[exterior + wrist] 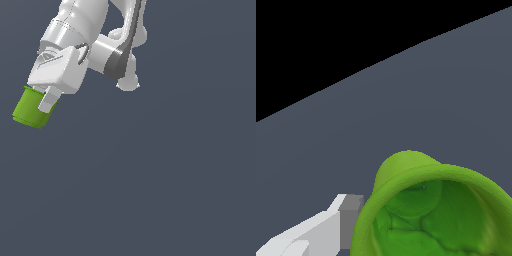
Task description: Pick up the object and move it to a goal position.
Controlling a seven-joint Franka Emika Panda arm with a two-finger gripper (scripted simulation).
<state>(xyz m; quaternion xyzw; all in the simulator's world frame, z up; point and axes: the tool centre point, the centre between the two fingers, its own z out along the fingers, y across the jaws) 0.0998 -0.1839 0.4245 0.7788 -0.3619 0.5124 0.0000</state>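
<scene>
In the exterior view, the white gripper [44,104] pinches the green cup [31,111] at the view's upper left — one finger [46,102] lies against its outer wall. In the wrist view, the cup [406,172] fills the near corner, hollow showing, with a finger [336,225] touching its rim.

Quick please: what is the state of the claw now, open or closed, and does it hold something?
Claw: closed on the green cup, one finger against its outer wall, the other hidden.
</scene>
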